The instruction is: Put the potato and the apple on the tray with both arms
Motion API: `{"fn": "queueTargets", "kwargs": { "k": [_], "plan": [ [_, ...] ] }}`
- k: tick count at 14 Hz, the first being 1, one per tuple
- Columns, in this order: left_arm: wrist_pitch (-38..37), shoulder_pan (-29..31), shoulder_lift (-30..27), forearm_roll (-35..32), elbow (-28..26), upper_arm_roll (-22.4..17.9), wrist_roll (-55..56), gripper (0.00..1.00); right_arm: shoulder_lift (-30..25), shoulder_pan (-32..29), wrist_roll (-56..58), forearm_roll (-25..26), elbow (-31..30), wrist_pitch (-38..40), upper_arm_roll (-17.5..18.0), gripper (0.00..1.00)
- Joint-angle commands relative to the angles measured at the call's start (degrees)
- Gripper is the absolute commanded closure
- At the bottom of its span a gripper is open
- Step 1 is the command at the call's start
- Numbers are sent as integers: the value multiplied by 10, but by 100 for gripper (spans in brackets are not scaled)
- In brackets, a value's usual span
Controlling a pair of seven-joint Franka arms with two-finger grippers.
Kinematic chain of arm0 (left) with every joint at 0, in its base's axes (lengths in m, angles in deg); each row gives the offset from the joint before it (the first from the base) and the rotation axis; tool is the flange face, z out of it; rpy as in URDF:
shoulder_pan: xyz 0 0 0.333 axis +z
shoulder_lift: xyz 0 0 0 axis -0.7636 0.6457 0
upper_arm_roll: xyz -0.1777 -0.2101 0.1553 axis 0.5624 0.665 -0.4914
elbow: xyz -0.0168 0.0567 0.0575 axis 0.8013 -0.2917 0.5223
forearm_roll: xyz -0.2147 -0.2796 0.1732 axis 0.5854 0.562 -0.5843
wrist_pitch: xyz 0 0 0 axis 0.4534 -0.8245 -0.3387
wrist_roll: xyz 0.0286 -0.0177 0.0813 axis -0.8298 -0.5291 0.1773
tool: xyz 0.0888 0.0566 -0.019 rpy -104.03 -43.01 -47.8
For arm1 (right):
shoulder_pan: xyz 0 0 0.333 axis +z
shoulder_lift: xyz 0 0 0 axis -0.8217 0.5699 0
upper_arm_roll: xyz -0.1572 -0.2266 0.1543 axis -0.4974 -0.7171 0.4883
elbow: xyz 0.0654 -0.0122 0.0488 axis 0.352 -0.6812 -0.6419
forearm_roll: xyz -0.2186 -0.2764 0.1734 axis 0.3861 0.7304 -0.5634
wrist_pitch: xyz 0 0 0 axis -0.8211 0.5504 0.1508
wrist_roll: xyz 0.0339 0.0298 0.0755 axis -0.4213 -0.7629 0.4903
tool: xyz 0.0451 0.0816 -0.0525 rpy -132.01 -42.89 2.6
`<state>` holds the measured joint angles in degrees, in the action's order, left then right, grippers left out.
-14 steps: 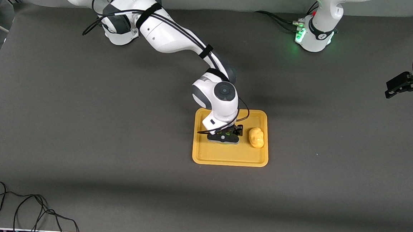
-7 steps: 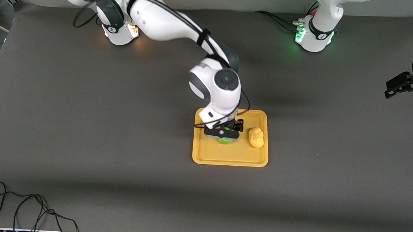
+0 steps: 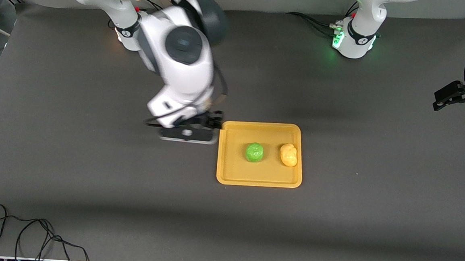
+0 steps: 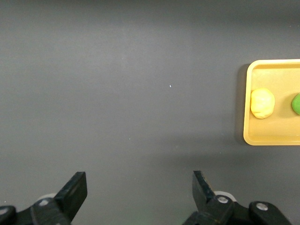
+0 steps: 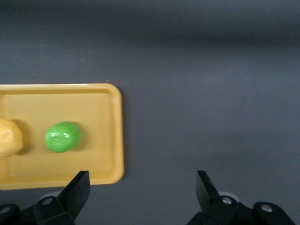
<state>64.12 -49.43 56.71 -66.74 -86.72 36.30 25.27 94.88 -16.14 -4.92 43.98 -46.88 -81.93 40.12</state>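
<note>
Front view: the apple (image 3: 254, 152) and potato (image 3: 288, 155) lie side by side on the tray (image 3: 258, 179), potato at the apple's 3 o'clock, its long axis running 12 to 6. That looks like both deliveries done.

Right wrist view: the right gripper (image 5: 140, 190) hangs wide open and empty over bare table beside the tray.

Left wrist view: the left gripper (image 4: 139, 192), open and empty, waits well apart.

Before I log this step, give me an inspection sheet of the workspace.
Surface: dark grey table mat.
Job's things: round green toy apple and lumpy yellow toy potato lie apart in the flat orange plastic tray.
Clutter: nothing seen.
Grippers: right hand open, over the mat beside the tray; left hand open, waiting at its end of the table.
Cables: loose black cable at the near edge.
Surroundings: another white robot arm at the far edge.
</note>
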Motion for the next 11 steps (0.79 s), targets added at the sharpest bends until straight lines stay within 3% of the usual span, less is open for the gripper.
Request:
{"fn": "queueTargets", "kwargs": {
  "k": [1, 3, 7, 9, 11],
  "plan": [
    [5, 2, -5, 6, -4, 0, -10, 0, -130, -33, 89, 9, -155, -4, -11, 0],
    [5, 2, -5, 6, -4, 0, -10, 0, -203, -86, 135, 4, -231, -11, -9, 0],
    [6, 2, -5, 6, -4, 0, -10, 0, -293, -207, 252, -18, -325, -27, -4, 0],
    [6, 3, -5, 6, -5, 0, -10, 0, -313, -254, 297, -20, -346, -29, 1, 0],
    [5, 2, -5, 6, -5, 0, -10, 0, -320, -328, 328, -20, -349, -26, 40, 0]
  ]
}}
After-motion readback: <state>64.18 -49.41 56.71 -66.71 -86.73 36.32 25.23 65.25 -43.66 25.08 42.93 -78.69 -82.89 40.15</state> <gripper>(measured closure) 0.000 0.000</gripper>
